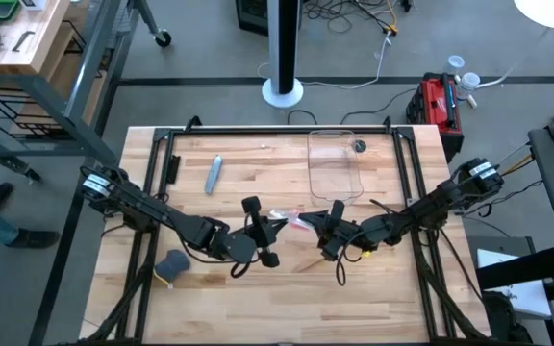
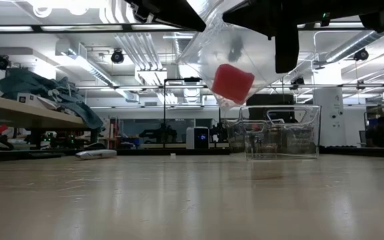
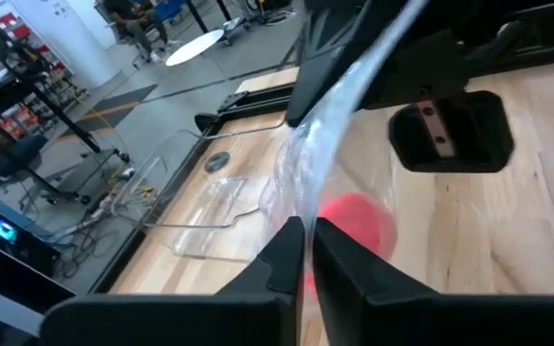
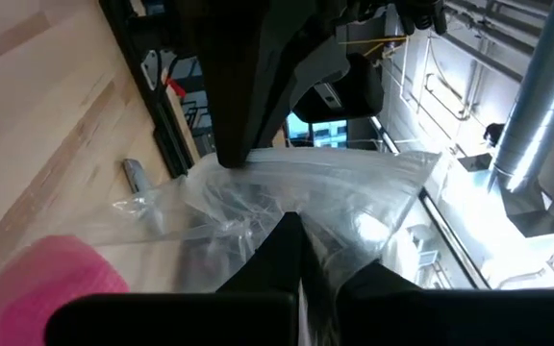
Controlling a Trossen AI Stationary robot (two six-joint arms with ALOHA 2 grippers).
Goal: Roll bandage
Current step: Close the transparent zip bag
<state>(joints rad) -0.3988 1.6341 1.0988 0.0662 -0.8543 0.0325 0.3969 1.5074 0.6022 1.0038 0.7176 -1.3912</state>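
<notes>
The bandage is a compact pink-red roll (image 2: 233, 83) inside a clear crinkled plastic bag (image 2: 209, 47) that hangs above the middle of the table. From above, the bag (image 1: 290, 219) spans between both grippers. My left gripper (image 1: 275, 227) comes from the table's left and is shut on the bag. My right gripper (image 1: 323, 229) comes from the right and is shut on the bag's opposite side. The roll (image 3: 359, 219) lies low in the bag; the right wrist view shows it too (image 4: 61, 274). My left gripper pinches the bag's film edge (image 3: 306, 197) between its two fingers, coming roughly level from the table's left. The film runs taut from the fingers toward the other gripper. The bag is lifted clear of the table. My right gripper pinches gathered, crumpled film (image 4: 291, 207) of the bag between its two fingers, level from the table's right. How many layers it has, I cannot tell. The bag hangs clear of the table with the roll in its lower part.
A clear plastic container (image 1: 335, 163) stands behind the bag at the far middle, showing also in the low view (image 2: 282, 132). A grey-blue lump (image 1: 173, 261) lies near my left arm. A small silver tool (image 1: 214, 173) lies at the far left.
</notes>
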